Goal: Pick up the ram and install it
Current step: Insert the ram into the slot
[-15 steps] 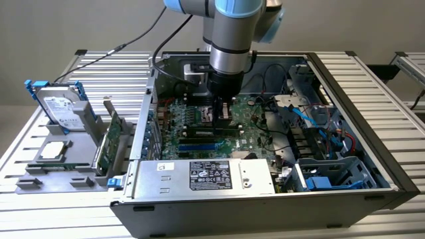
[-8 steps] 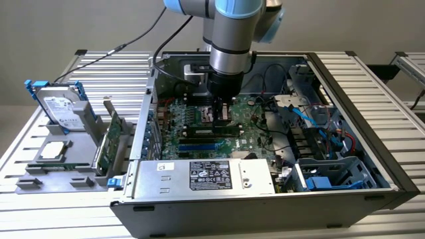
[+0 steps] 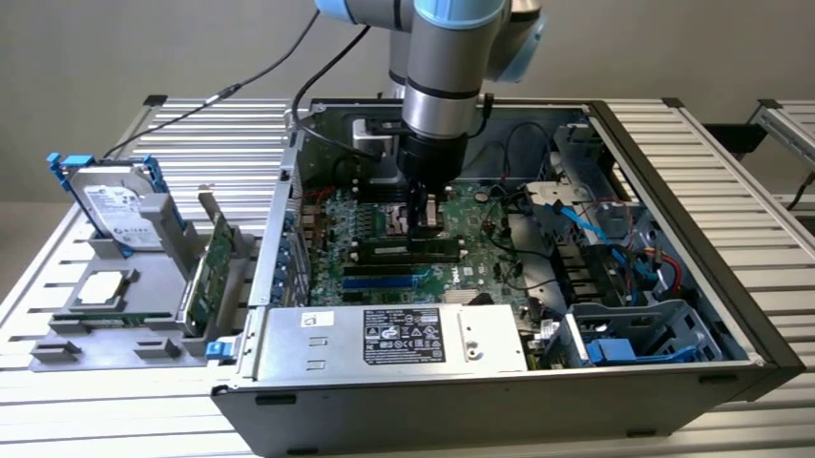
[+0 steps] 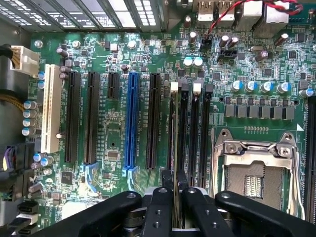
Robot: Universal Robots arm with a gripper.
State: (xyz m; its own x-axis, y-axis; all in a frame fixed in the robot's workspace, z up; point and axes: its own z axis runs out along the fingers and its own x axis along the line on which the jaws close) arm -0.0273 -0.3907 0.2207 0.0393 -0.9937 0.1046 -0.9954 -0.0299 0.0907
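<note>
Gripping the ram (image 4: 176, 148) edge-on, the gripper (image 4: 176, 197) stands with its jaws narrow, one finger flat on each face of the stick. In the wrist view the ram shows as a thin line running along one of the black memory slots (image 4: 197, 138). Its far end is close to a white latch (image 4: 174, 88), beside the open CPU socket (image 4: 256, 173). Whether its lower edge already touches the slot I cannot tell.

In the exterior view the arm reaches down into the open computer case (image 3: 637, 124) at the centre of the frame, with the gripper low over the motherboard (image 3: 369, 258). A hard drive (image 3: 114, 205) and an expansion card (image 3: 217, 262) stand in a holder at the exterior view's left, well apart from the work.

The stick should be light and stiff, but thin and fragile, likely to crack if twisted. Holding it by the flat faces near mid-length, clear of the contact edge, looks sound.
</note>
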